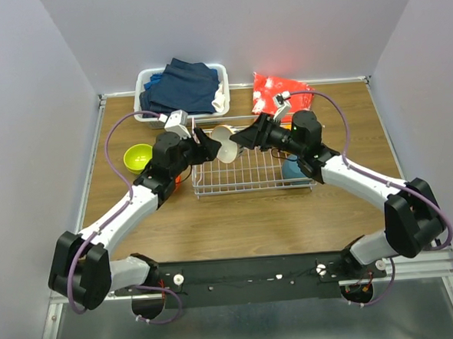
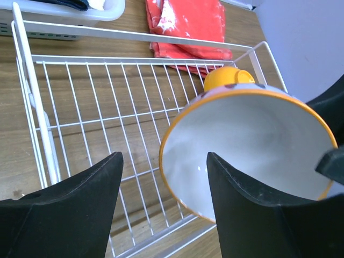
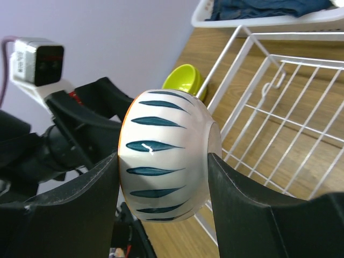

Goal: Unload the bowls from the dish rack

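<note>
The white bowl with dark ribbed stripes has an orange rim and is held on its side over the white wire dish rack. My right gripper is shut on it, pinching rim to foot. In the top view the bowl hangs between both grippers. My left gripper is open, its jaws standing on either side of the bowl's rim, one finger in front of the white inside. A lime green bowl sits on the table left of the rack, and a teal blue bowl lies under the right arm.
A slotted white basket of dark blue clothes stands at the back left. A red-orange cloth lies at the back right. A yellow-orange rounded thing shows behind the held bowl. Purple walls close in on three sides.
</note>
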